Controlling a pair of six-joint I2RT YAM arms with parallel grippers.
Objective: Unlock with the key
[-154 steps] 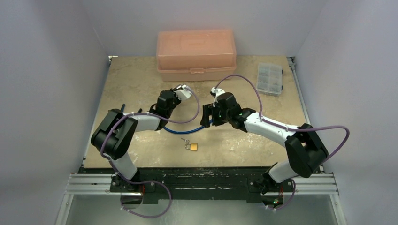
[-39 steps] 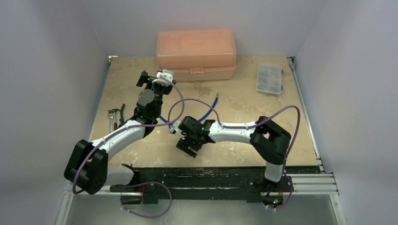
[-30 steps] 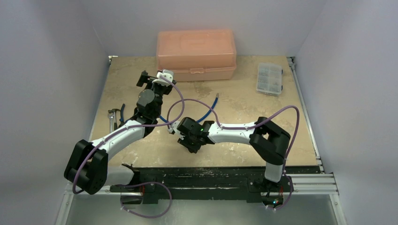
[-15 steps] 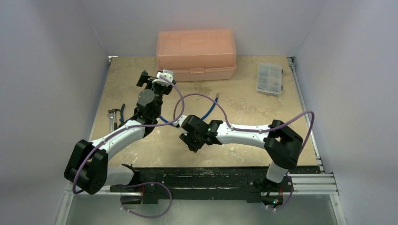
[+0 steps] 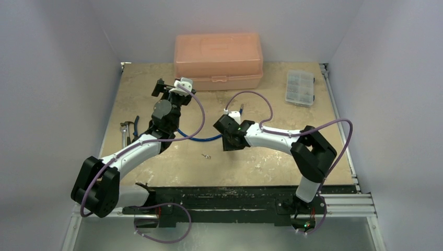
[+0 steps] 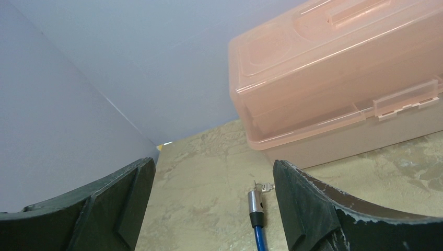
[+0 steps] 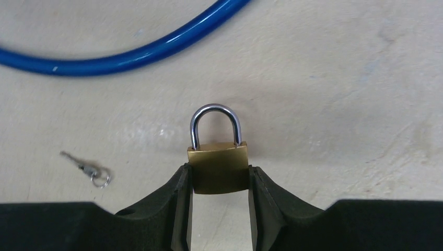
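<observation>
Gripping the brass padlock [image 7: 217,163] by its body, the right gripper [image 7: 219,180] holds it over the table [image 5: 271,162] while the key [image 7: 86,169] lies loose nearby, below the blue cable [image 7: 130,49]; the left gripper [image 6: 213,170] gapes empty toward the orange box [image 6: 334,78].

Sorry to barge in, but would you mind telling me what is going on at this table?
The right gripper has its fingers closed on the body of the brass padlock, whose shackle looks shut. The key lies loose on the table beside it, not yet picked up. The left gripper hangs open and empty at the back near the peach box, with the blue cable ending in front of it.
</observation>
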